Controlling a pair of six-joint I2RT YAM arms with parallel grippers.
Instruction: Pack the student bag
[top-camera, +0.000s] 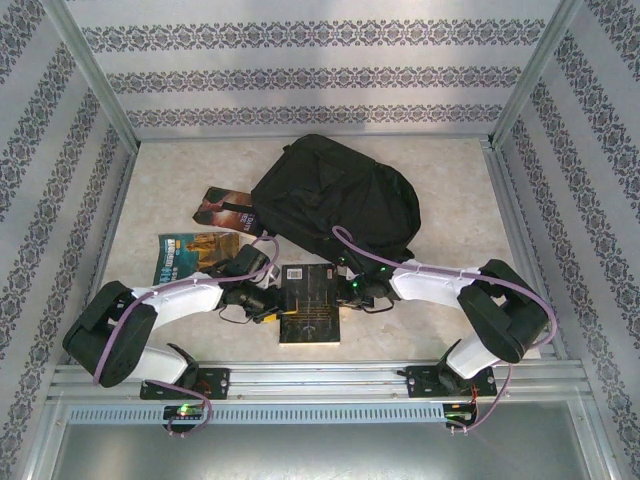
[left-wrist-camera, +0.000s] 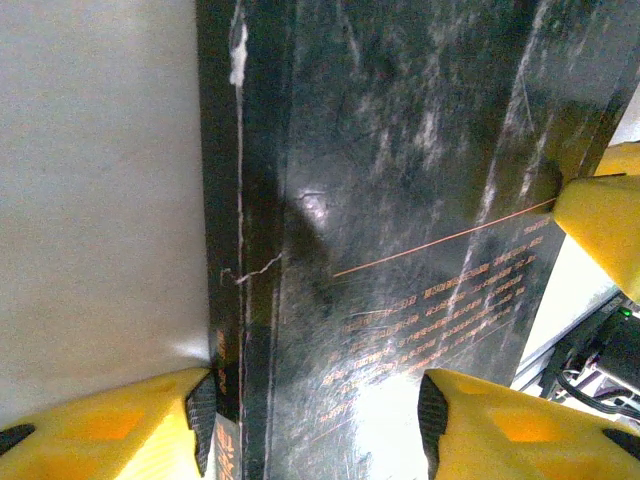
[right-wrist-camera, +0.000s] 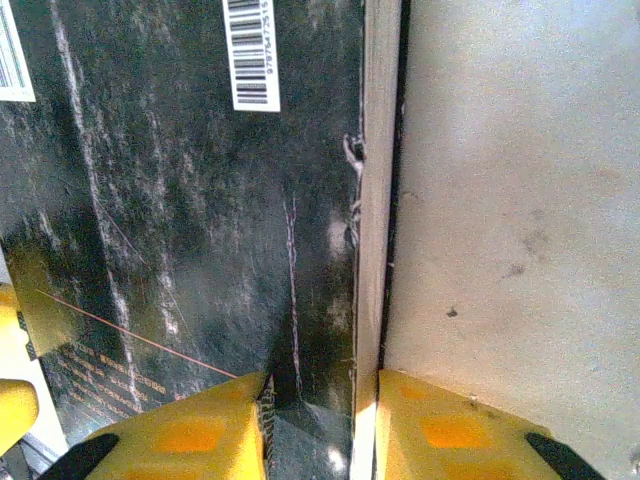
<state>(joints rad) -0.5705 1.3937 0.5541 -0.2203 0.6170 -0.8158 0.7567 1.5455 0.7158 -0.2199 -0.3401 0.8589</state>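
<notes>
Left gripper (left-wrist-camera: 315, 405) first: its jaws stand well apart, straddling the spine side of the black book (top-camera: 310, 303) at the book's nine o'clock, one pad out over the table (top-camera: 450, 200) and the other over the glossy cover, nothing clamped. Over at three o'clock the right gripper (right-wrist-camera: 320, 400) sits astride the page edge with a much tighter gap, and whether those pads are biting yet I cannot tell. At twelve o'clock from the book, just beyond it, lies the student bag (top-camera: 335, 195), dark and slumped, and I can't make out an open mouth facing this way. Now the dangers. That cover is slick and scuffed, so a pinch on a thin edge could skid off. If only the cover gets caught, the book may flop open as it rises. Two arms lifting unevenly would twist it loose. If the bag isn't open, a push forward just shoves soft fabric away. At ten o'clock, a green magazine (top-camera: 192, 255) and a brown book (top-camera: 220, 207) lie close enough for the left arm to clip.
</notes>
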